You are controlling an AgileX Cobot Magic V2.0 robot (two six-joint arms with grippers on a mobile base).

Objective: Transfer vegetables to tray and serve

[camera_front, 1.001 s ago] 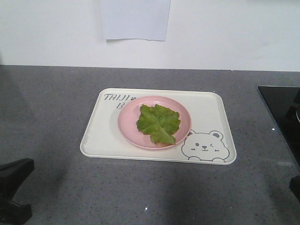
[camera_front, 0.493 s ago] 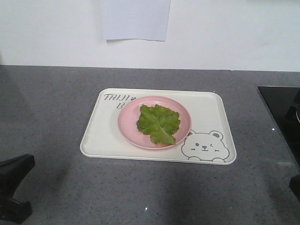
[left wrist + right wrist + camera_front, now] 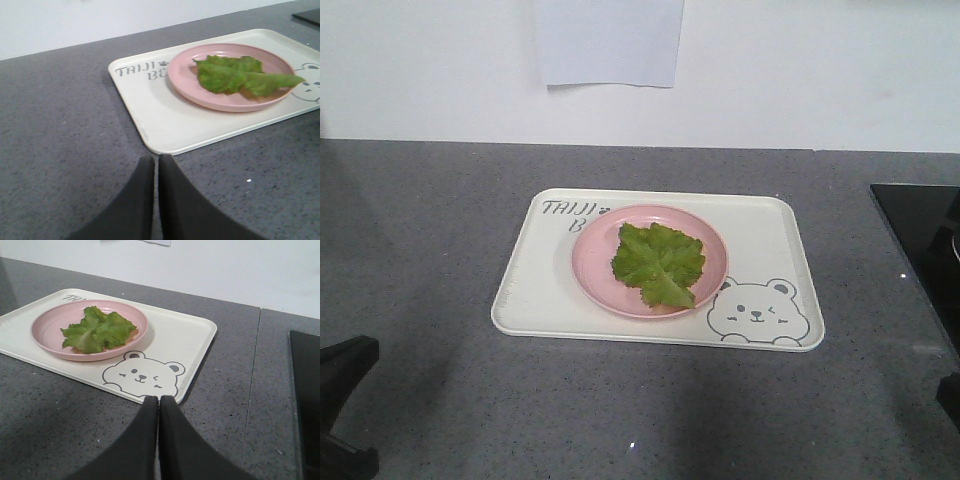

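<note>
Left wrist view shows the left gripper (image 3: 156,162), fingers pressed together, above the counter well out to the side of the tray, as the right gripper (image 3: 159,402) is too, while limp crinkled vegetables (image 3: 658,264) lie on a glossy pink plate (image 3: 595,270), probably within either arm's reach.

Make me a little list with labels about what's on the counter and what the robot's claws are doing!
Vegetables: green lettuce leaves lying flat on the pink plate
Pink plate: sits on the tray, left of the bear drawing
Tray: cream, flat on the grey counter
Bear drawing: winking, near the tray's front right corner
Left claw: shut, empty, above the counter, well left of the tray
Right claw: shut, empty, above the counter, well right of the tray
</note>
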